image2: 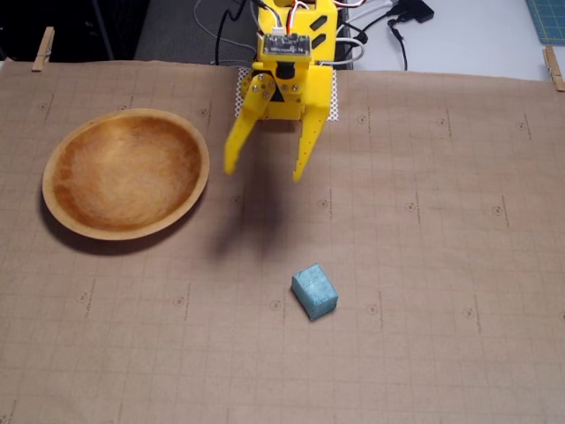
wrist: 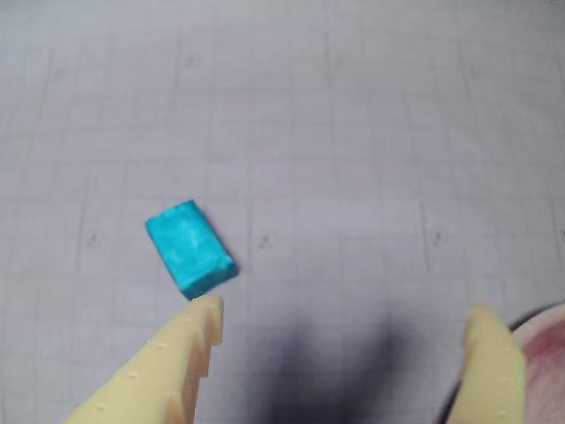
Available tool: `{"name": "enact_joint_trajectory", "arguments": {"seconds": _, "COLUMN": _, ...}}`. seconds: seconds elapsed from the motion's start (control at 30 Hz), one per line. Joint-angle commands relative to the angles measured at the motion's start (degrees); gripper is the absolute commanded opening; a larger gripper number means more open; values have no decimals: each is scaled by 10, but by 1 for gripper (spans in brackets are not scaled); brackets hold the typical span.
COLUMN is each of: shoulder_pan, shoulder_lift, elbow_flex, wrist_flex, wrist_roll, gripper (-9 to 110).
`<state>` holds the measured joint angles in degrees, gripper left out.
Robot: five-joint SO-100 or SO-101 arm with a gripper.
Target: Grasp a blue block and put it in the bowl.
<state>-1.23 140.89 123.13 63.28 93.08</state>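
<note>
1. While our end effector [image2: 265, 170] hangs above the worktop [image2: 459, 265] with its two yellow fingers spread wide and nothing between them, the blue block [image2: 314, 292] lies on the paper, well apart from it in the fixed view.
2. We see the bowl [image2: 62, 212] off to the left in the fixed view, and it has nothing in it.
3. From the wrist view, the blue block [wrist: 191, 247] sits turned at a slant, just past one fingertip [wrist: 207, 311], not between the two.
4. We think a finger could land on top of the block or bump it away, because it is off to one side.
5. We also think a slanted block could twist or slip out when the fingers squeeze its corners.
</note>
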Motion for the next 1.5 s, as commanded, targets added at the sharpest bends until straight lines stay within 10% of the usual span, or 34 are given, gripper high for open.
{"name": "enact_joint_trajectory", "arguments": {"seconds": 0.0, "shoulder_pan": 2, "shoulder_lift": -5, "elbow_flex": -41, "wrist_flex": 0, "wrist_roll": -7, "gripper": 53}}
{"name": "enact_joint_trajectory", "arguments": {"seconds": 1.0, "shoulder_pan": -104, "shoulder_lift": -338, "elbow_flex": 178, "wrist_flex": -602, "wrist_roll": -34, "gripper": 71}}
{"name": "enact_joint_trajectory", "arguments": {"seconds": 1.47, "shoulder_pan": -111, "shoulder_lift": -353, "elbow_flex": 281, "wrist_flex": -660, "wrist_roll": -28, "gripper": 71}}
